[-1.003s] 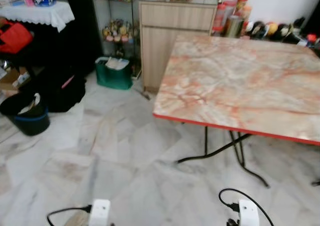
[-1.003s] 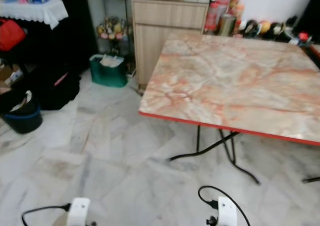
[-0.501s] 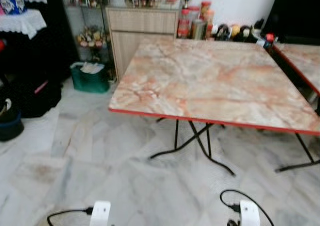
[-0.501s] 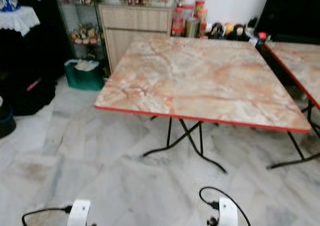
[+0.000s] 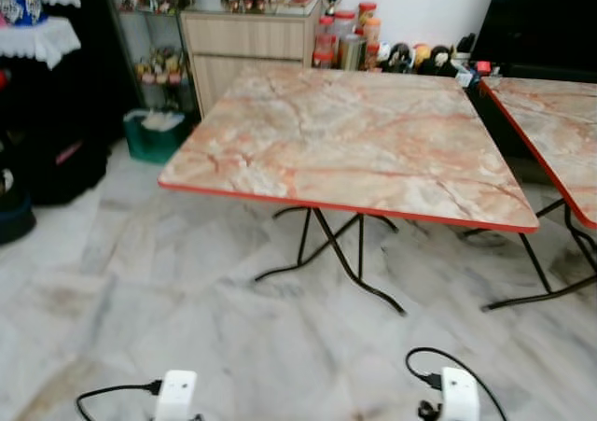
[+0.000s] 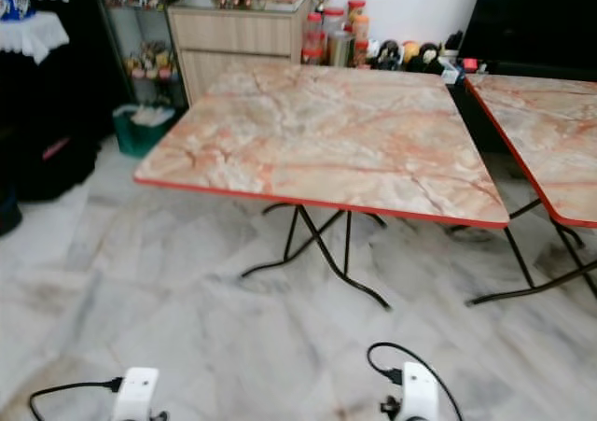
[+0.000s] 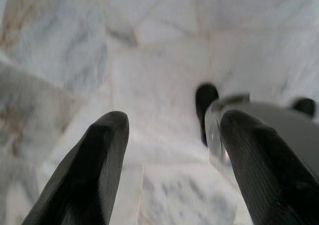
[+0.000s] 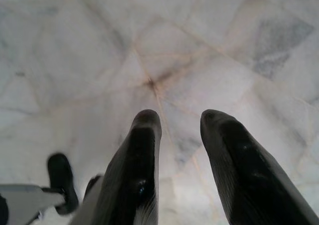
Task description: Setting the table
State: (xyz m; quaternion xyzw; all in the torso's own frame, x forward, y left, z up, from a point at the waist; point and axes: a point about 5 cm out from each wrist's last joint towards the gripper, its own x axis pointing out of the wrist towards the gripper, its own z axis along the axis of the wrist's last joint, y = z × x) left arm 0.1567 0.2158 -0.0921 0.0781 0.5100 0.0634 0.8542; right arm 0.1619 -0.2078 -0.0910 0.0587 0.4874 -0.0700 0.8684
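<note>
Marble tabletop point(image 5: 354, 141) is sitting bare, so setting hasn't started, I reckon. I'm hanging the left gripper point(image 7: 172, 135) and right gripper point(image 8: 179, 122) over the floor point(image 5: 140, 300), jaws parted, holding nothing.

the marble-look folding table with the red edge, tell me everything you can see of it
The square folding table with a pink-and-cream marble-pattern top has a thin red edge band and crossed black metal tube legs with curved feet on the pale marble floor. It stands level and its top is bare. A second table of the same pattern stands to its right, across a narrow gap. Jars and bottles stand past its far edge, beside a light wooden cabinet; whether they touch it is unclear.
</note>
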